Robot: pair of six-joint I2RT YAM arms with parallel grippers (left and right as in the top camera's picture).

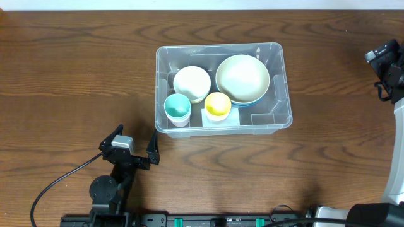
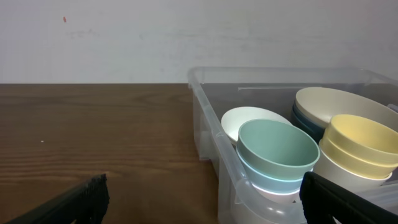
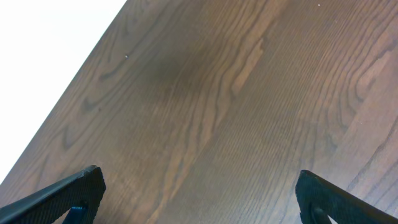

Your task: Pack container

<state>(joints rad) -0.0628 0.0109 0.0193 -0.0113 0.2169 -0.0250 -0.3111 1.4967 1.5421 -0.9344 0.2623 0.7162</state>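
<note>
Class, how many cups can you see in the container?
About 6, in two stacks: one topped by a teal cup in the container's near-left corner and one by a yellow cup beside it. More may hide beneath.

The work surface was a dark brown wooden table [image 1: 63,75] with a pronounced wavy grain running along its length. Behind the table's far edge stood a plain white wall [image 2: 124,37], matt in finish, with one small red speck near its top. Lighting was even and diffuse, and shadows on the tabletop were soft.
</note>
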